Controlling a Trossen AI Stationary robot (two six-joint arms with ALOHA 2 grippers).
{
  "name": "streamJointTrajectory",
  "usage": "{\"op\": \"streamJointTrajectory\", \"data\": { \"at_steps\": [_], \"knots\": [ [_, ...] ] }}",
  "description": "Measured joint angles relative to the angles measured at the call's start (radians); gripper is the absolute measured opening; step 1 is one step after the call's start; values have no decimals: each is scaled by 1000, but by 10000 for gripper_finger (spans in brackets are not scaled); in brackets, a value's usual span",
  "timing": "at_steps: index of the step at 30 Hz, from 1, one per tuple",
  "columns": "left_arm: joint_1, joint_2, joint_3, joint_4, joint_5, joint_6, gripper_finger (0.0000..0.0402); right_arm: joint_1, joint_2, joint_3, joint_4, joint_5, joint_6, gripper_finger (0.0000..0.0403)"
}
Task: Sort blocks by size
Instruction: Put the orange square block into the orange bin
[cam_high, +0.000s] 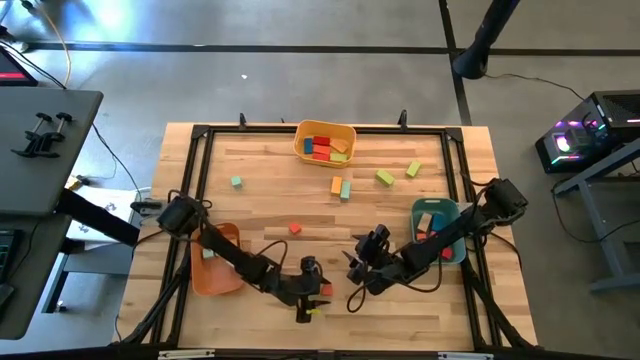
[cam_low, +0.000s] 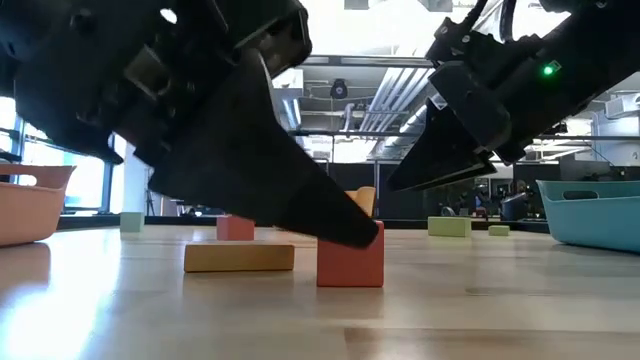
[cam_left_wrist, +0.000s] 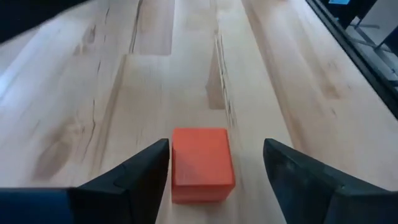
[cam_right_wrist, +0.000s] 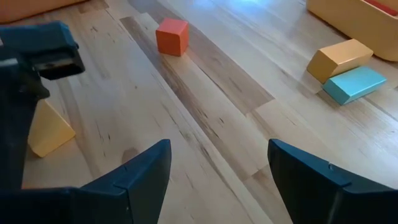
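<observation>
a small red cube (cam_left_wrist: 201, 163) sat on the worktop near its front edge, a little left of the middle, between the parted fingers of the left gripper (cam_left_wrist: 217, 171). one finger (cam_left_wrist: 146, 171) stood right against the cube's side and the other (cam_left_wrist: 298, 174) stood clear of it, so the cube rested on the wood rather than being gripped. in the low view a flat yellow block (cam_low: 239, 257) lay just beside it. another red cube (cam_high: 295, 228) lay alone toward the middle of the worktop. an orange block (cam_right_wrist: 339, 58) and a teal block (cam_right_wrist: 354, 83) lay touching side by side further back, with two green blocks (cam_high: 385, 177) to their right and a pale green cube (cam_high: 236, 182) toward the left edge.

the right gripper (cam_right_wrist: 217, 168) hovered over bare wood near the front, right of the middle, its fingers spread wide and empty.

an orange bin (cam_high: 228, 236) stood at the front left, a teal bin (cam_high: 436, 204) with a few blocks by the right edge, and a yellow bin (cam_high: 345, 130) with red, blue and green blocks at the back edge.
</observation>
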Motion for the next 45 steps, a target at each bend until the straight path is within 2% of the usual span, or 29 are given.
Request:
{"op": "streamJointTrajectory", "data": {
  "at_steps": [8,15,21,26,30,33,36,40,43,45],
  "knots": [
    [2,9,0,19,0,-6,188,0,0,0,5,0,0,263],
    [5,9,0,24,3,15,96,0,0,0,5,1,0,263],
    [5,-6,0,15,5,21,90,0,0,0,4,1,0,263],
    [-21,-153,0,-81,-16,103,90,6,0,0,4,2,-1,263],
    [-78,-333,1,-384,-155,115,90,16,0,0,3,9,-1,263],
    [-125,-466,1,-729,-226,-69,90,18,0,0,0,9,-1,263],
    [-180,-557,1,-1082,-218,-403,91,19,0,0,0,9,-1,263],
    [-266,-605,1,-1423,-76,-813,94,19,0,0,1,9,-1,263],
    [-327,-604,-1,-1559,37,-1032,98,19,0,0,5,9,-1,263],
    [-363,-593,-1,-1603,68,-1138,104,19,0,0,7,9,-1,263]
  ]
}}
